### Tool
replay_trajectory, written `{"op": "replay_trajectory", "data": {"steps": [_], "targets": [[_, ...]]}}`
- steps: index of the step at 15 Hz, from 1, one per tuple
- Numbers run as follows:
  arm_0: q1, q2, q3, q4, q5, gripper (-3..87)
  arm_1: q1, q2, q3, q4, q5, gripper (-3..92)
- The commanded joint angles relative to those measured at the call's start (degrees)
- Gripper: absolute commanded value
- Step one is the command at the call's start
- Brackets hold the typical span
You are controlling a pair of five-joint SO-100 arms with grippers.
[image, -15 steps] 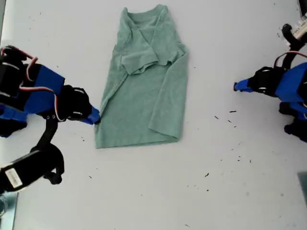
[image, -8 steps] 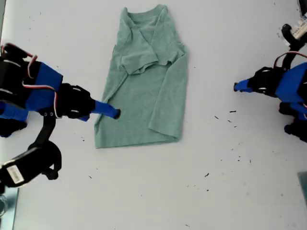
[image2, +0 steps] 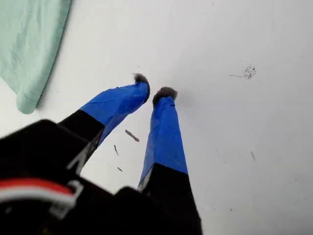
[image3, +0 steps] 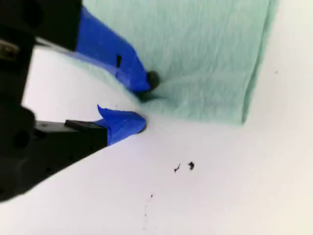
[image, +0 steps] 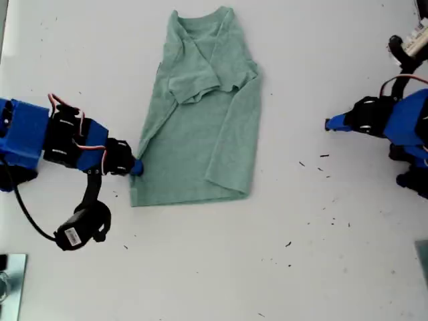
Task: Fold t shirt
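Sage-green t shirt (image: 200, 114) flat on white surface (image: 301, 254), partly folded. Second pincer (image3: 142, 106) parted at the shirt's long edge on the exterior view's left, one fingertip (image3: 146, 81) pressing cloth, other on surface. First pincer (image2: 155, 92) slightly parted, empty, over bare surface.

Blue-taped tapering fingers (image2: 164, 132), dark fuzzy-looking tips, black housings, blue arm bodies (image: 23, 130), red-and-white cables behind the grippers

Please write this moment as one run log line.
t shirt: partly folded | second gripper: open at shirt edge | first gripper: away, holds nothing
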Motion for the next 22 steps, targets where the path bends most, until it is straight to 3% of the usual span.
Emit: {"op": "replay_trajectory", "data": {"steps": [1, 5, 6, 9, 13, 14, 16, 18, 20, 22], "targets": [[1.8, -1.8, -5.2, 2.5, -1.0, -0.2, -0.6, 0.4, 2.9, -0.5, 0.6, 5.0], [-3.8, 10.0, -23.6, 26.8, -1.7, -0.2, -0.8, 0.4, 2.9, -0.5, 0.6, 4.9], [-5.6, 11.4, -25.6, 30.1, -1.1, -0.2, -0.8, 0.4, 2.9, -0.5, 0.5, 4.9], [-5.2, 4.3, -35.9, 30.5, 1.4, -0.2, -1.0, 0.4, 2.9, -0.5, 0.2, 4.7], [-4.4, -24.5, -81.3, 29.4, 9.2, -0.2, -0.9, 0.4, 2.9, -0.5, -0.2, 4.7], [-5.5, -28.1, -82.4, 24.4, 12.0, 1.3, -1.0, 0.4, 2.9, -0.5, 0.0, 4.7], [-7.6, -37.5, -82.7, 19.0, 16.7, 23.7, -1.3, 0.4, 2.9, -0.5, 0.3, 4.6], [-7.1, -45.4, -83.2, 16.9, 18.3, 27.2, -1.8, 0.4, 2.9, -0.5, 0.5, 4.6], [-6.5, -40.7, -83.4, 18.9, 20.2, 29.1, -1.8, 0.4, 2.9, -0.5, 0.5, 4.6], [-6.7, -18.7, -75.9, 25.3, 19.7, 29.7, -1.8, 0.4, 2.9, -0.5, 0.4, 4.7]]}}
